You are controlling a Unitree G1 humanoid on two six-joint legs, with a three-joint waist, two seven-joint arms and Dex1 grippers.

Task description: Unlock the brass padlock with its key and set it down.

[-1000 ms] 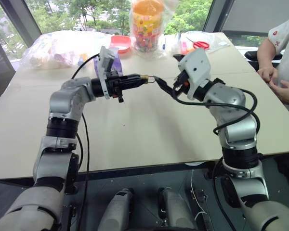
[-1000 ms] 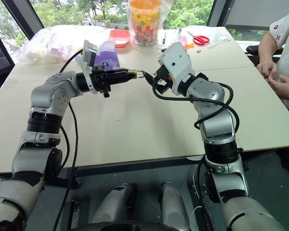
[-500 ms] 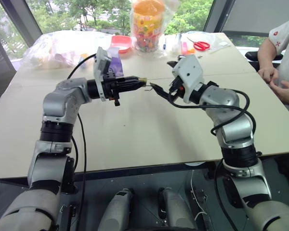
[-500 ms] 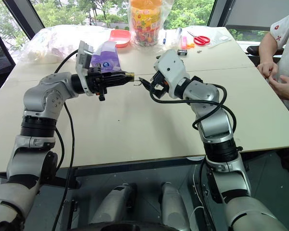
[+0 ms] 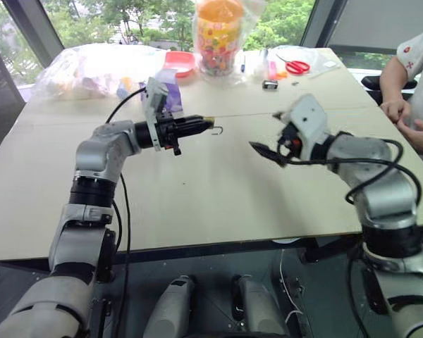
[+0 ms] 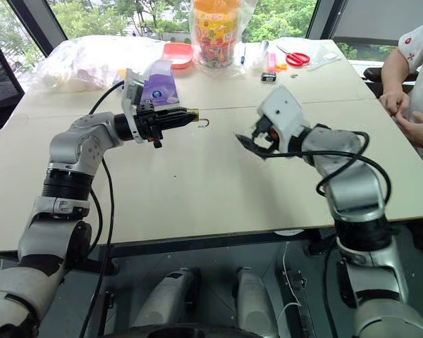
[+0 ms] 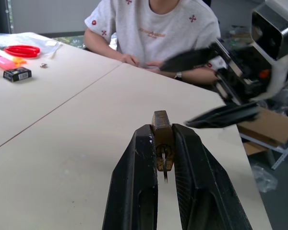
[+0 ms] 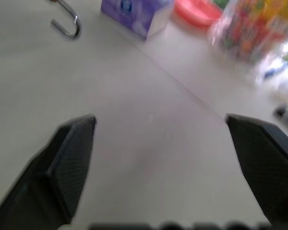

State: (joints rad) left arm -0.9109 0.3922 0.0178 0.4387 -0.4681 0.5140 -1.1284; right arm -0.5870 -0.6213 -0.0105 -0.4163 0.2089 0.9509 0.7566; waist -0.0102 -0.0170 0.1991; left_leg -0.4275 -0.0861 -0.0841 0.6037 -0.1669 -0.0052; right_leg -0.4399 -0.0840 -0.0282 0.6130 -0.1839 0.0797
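While your left gripper (image 7: 163,143) pinches the tiny yellow-gold brass padlock (image 7: 162,139) between its two black fingers above the pale wooden table (image 5: 197,197), the silvery hooked shackle (image 6: 204,123) juts from the fingertips. Your right gripper (image 5: 264,151) hovers well apart from the padlock, toward the seated person (image 5: 412,84), its fingers spread wide and holding nothing.

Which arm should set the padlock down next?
Left, probably. The left tool is shut on the brass padlock, whose shackle hangs open, above the table. The right tool is open, empty and apart from it.
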